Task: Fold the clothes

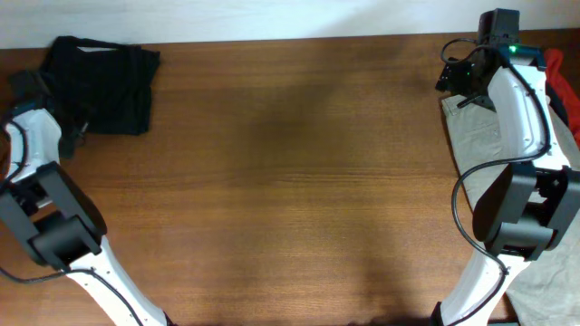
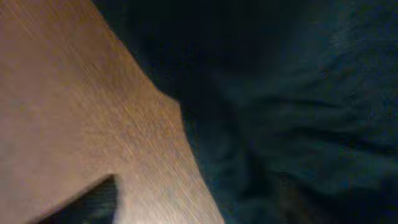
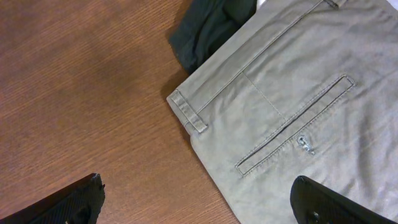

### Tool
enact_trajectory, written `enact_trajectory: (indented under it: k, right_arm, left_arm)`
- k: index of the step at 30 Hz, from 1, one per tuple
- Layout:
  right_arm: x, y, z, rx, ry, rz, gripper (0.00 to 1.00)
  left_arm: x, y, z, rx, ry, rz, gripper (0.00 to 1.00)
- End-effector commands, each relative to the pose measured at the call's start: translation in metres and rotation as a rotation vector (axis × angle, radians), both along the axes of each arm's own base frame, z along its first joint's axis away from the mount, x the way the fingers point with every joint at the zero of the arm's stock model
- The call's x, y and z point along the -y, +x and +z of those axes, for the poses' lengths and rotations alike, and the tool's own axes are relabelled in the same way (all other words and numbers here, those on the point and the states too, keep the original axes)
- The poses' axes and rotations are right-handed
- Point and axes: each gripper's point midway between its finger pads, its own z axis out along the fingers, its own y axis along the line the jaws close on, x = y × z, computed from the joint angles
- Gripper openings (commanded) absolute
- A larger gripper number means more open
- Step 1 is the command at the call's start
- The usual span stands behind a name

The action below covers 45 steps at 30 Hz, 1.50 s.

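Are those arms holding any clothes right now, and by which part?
Right gripper: open above the beige trousers, holding nothing. Left gripper: close against the black garment, but not gripping it.

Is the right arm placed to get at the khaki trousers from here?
Probably yes: the right end effector hangs open just above the waistband corner of the khaki trousers, with nothing lying over that corner.
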Motion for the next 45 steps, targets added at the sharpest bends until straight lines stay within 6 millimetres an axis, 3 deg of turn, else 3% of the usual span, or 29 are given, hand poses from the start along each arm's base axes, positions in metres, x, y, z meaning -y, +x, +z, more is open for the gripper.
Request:
enact_trajectory:
  k: [1, 3, 4, 6, 10, 12, 15, 16, 19, 21, 24, 29, 32, 35, 38, 39, 40, 41, 44, 45]
  right_arm:
    - [0.003, 0.0, 0.006, 0.014, -0.004, -0.014, 0.99]
    - [0.003, 0.0, 0.006, 0.014, -0.004, -0.014, 0.98]
    - [0.003, 0.0, 0.006, 0.014, -0.004, -0.014, 0.99]
    - [0.003, 0.0, 0.006, 0.014, -0.004, -0.015, 0.99]
    - [0.003, 0.0, 0.006, 0.014, -0.004, -0.014, 0.99]
    - [0.003, 0.0, 0.006, 0.014, -0.004, -0.015, 0.99]
    - [0.003, 0.0, 0.006, 0.014, -0.004, -0.015, 0.99]
    - [0.003, 0.0, 0.006, 0.014, -0.004, -0.015, 0.99]
    - [0.003, 0.0, 0.006, 0.014, -0.004, -0.014, 0.98]
    - [0.003, 0.0, 0.006, 0.014, -0.003, -0.015, 0.99]
    - [0.003, 0.0, 0.006, 0.014, -0.004, -0.014, 0.99]
    - [0.003, 0.0, 0.006, 0.014, -0.004, -0.015, 0.99]
    - [0.003, 0.0, 0.006, 0.014, -0.004, -0.014, 0.99]
    - [0.003, 0.0, 0.006, 0.014, -0.003, -0.015, 0.99]
    - [0.003, 0.0, 0.006, 0.014, -0.004, -0.014, 0.99]
    - [0.003, 0.0, 0.006, 0.014, -0.003, -0.015, 0.99]
    - [0.003, 0.0, 0.006, 0.014, -0.004, -0.014, 0.99]
    - [0.003, 0.0, 0.006, 0.014, -0.004, -0.015, 0.99]
    - [0.003, 0.0, 0.006, 0.014, -0.004, -0.015, 0.99]
    - [0.003, 0.0, 0.006, 0.014, -0.004, -0.015, 0.99]
  left_arm:
    - [-0.004, -0.001, 0.073, 0.092, 0.085, -0.02, 0.22]
    - [-0.004, -0.002, 0.067, 0.079, 0.081, -0.019, 0.11]
    - [-0.004, -0.002, 0.062, 0.072, 0.078, -0.019, 0.01]
    - [-0.006, 0.0, 0.043, 0.049, 0.073, -0.016, 0.01]
    - [-0.006, -0.005, -0.026, -0.057, 0.029, -0.013, 0.01]
    - [-0.007, -0.004, -0.035, -0.063, 0.032, -0.027, 0.01]
    - [-0.006, -0.001, -0.019, -0.055, 0.055, -0.089, 0.01]
    - [-0.006, -0.002, -0.008, -0.044, 0.062, -0.089, 0.01]
    - [-0.007, 0.013, 0.052, 0.077, 0.131, -0.092, 0.0]
    - [-0.009, 0.018, 0.062, 0.111, 0.15, -0.092, 0.01]
    - [-0.014, 0.032, 0.05, 0.139, 0.172, -0.092, 0.01]
    - [-0.009, 0.028, -0.036, 0.026, 0.108, -0.102, 0.01]
    - [-0.001, 0.026, -0.039, 0.017, 0.064, -0.12, 0.0]
    - [0.009, 0.035, -0.011, 0.084, 0.027, -0.154, 0.01]
    - [0.01, 0.034, 0.066, 0.177, 0.081, -0.156, 0.01]
    - [0.014, 0.025, 0.095, 0.193, 0.089, -0.156, 0.11]
    - [0.029, 0.015, 0.119, 0.212, 0.048, -0.184, 0.22]
    - [0.042, 0.008, 0.135, 0.225, 0.006, -0.209, 0.26]
    - [0.102, -0.02, 0.186, 0.3, -0.177, -0.376, 0.3]
    - [0.129, -0.033, 0.206, 0.342, -0.23, -0.523, 0.32]
